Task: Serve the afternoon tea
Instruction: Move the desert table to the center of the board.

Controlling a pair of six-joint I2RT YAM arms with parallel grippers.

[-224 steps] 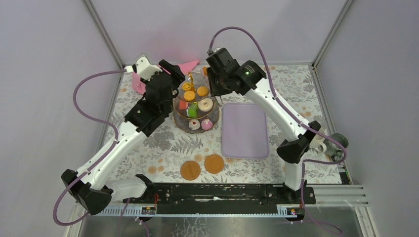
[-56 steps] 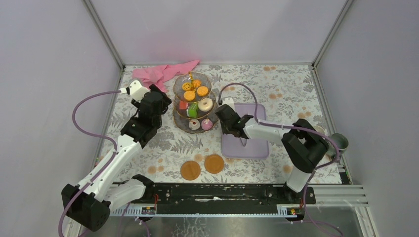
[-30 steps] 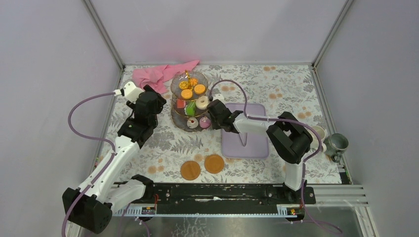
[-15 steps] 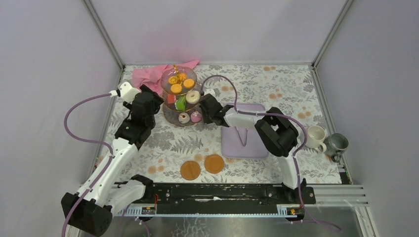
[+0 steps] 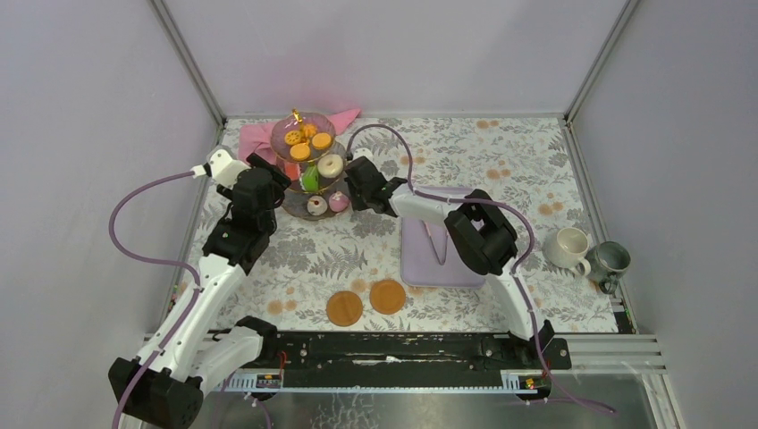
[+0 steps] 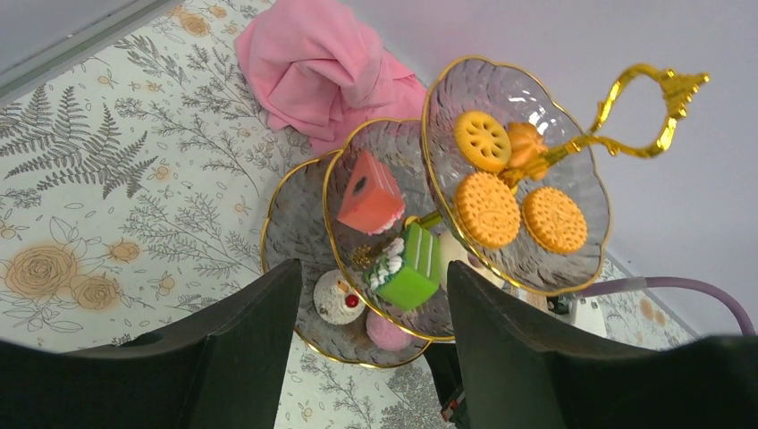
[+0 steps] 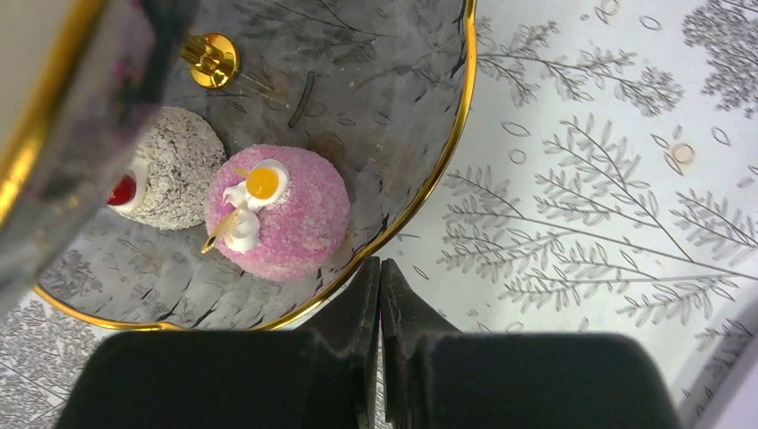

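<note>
**Loaded stand shoved from its bottom rim: tipping is the worry**

The three-tier glass stand [image 6: 295,223] sits at the far left of the surface [image 5: 501,152], just beside the pink cloth [image 5: 259,134]. The right hand [image 7: 379,266] has its fingers pressed flat together with nothing between them, and their tip is against the gold rim of the lowest tier. The left hand [image 6: 371,277] is spread wide on the stand's other side and grips nothing. Whether it touches the glass I cannot tell.

A push this low could let the closed fingers slide under or over the rim. That would jolt the stand, and the loose pink cupcake [image 7: 277,210], green cake [image 6: 407,266] and orange biscuits [image 6: 487,207] could roll off. The cloth may also catch the foot and rock the tall stem.

The surface has a pale floral cover. It holds a lilac tray [image 5: 465,264] with pink tongs [image 5: 438,243], and two orange coasters [image 5: 344,308] near the arms' bases. The cream mug [image 5: 569,248] and grey-green mug [image 5: 612,261] stand at the right edge, well apart from the stand. Plain lilac-grey walls [image 5: 393,54] with metal corner posts enclose it.
</note>
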